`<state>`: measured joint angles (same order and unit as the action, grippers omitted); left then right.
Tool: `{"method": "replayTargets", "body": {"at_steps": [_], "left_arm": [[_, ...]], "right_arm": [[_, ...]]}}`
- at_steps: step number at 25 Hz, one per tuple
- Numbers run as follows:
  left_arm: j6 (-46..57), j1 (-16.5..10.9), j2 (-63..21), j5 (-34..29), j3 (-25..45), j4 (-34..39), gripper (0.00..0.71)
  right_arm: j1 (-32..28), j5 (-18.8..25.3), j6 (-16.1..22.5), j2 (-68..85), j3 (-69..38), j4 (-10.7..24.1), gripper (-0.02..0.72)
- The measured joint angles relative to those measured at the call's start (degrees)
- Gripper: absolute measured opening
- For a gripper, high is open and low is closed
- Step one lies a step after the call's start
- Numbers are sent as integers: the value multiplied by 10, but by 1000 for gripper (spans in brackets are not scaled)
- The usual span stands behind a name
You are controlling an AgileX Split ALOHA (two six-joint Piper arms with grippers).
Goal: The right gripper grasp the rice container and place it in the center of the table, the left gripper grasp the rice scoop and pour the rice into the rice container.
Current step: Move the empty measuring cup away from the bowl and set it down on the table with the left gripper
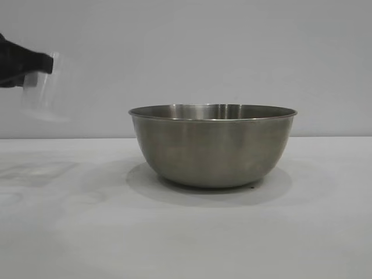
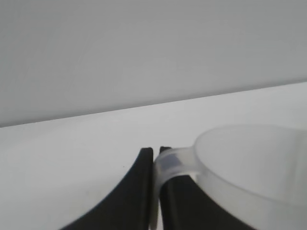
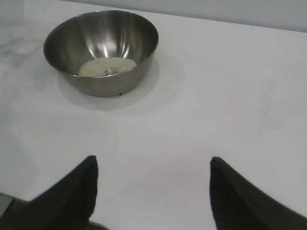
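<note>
Rice lies in a shallow patch at the bottom of the rice container, which stands mid-frame on the table. At the exterior view's upper left, the left gripper has its jaws clamped on the rice scoop handle, above the table. The right gripper rests well apart from the bowl, jaws wide, holding nothing.

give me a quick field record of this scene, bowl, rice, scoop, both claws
rice container: steel bowl upright on the table, nothing touching it
rice: shallow patch in the bowl's bottom
rice scoop: in the air to the left of the bowl, held by its handle; no rice seen inside
left claw: shut on the scoop's handle, at the exterior view's left edge
right claw: open, empty, over bare table apart from the bowl
</note>
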<state>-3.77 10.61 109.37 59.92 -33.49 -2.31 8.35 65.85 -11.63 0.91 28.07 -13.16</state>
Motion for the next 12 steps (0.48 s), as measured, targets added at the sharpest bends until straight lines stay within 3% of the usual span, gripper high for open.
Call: {"method": "replayTargets", "body": {"at_steps": [4, 9, 12], "left_arm": [[-5, 0, 47, 41, 0, 2, 0], [-5, 0, 90, 49, 0, 2, 0], [-5, 0, 103, 49, 0, 2, 94]], "right_arm": [[0, 0, 0, 0, 0, 0, 422], [0, 0, 0, 0, 0, 0, 422], [0, 0, 0, 0, 0, 0, 422]]}}
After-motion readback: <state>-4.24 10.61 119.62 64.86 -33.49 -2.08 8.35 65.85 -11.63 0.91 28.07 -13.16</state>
